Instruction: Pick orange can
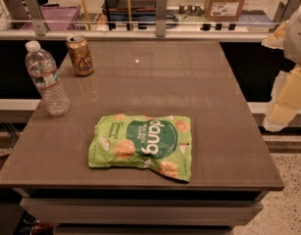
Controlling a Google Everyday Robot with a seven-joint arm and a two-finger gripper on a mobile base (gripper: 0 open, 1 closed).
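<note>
Green snack bag point(142, 145) reading "dang" lies lower centre on table point(228, 106). Orange can point(80, 56) stands upright upper left, near water bottle point(46, 78) but apart. Gripper point(286, 94) is at right edge, well apart from can; open. Best to approach the can from its right, clear of bottle. Can print unreadable.
</note>
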